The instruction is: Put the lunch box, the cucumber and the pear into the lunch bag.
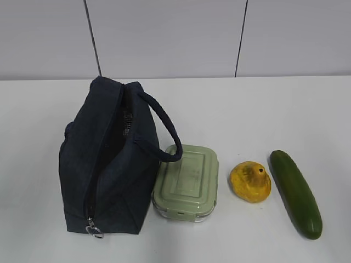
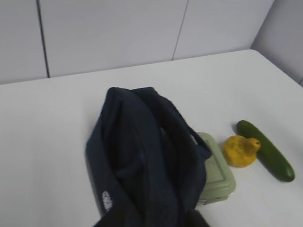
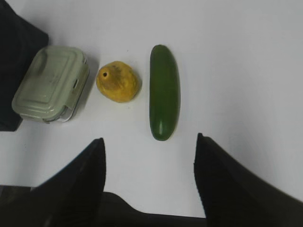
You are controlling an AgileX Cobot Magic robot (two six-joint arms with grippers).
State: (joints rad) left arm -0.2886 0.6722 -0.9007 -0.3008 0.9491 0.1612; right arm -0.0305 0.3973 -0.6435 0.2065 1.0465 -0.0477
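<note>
The navy lunch bag (image 1: 109, 175) stands on the white table with its top zipper open and its handle drooping over the pale green lunch box (image 1: 186, 183) beside it. To the right lie the yellow pear (image 1: 250, 182) and then the dark green cucumber (image 1: 296, 194). Neither gripper shows in the exterior view. My right gripper (image 3: 149, 142) hangs open above the table, just short of the cucumber's (image 3: 164, 92) near end, with the pear (image 3: 118, 81) and lunch box (image 3: 49, 85) to its left. My left gripper (image 2: 157, 213) hovers short of the lunch bag (image 2: 142, 156); only its dark tips show, apart, holding nothing.
A pale panelled wall (image 1: 164, 38) closes off the back of the table. Bare white tabletop (image 1: 307, 109) lies behind and to the right of the objects. A metal ring pull (image 1: 94, 230) hangs at the bag's near end.
</note>
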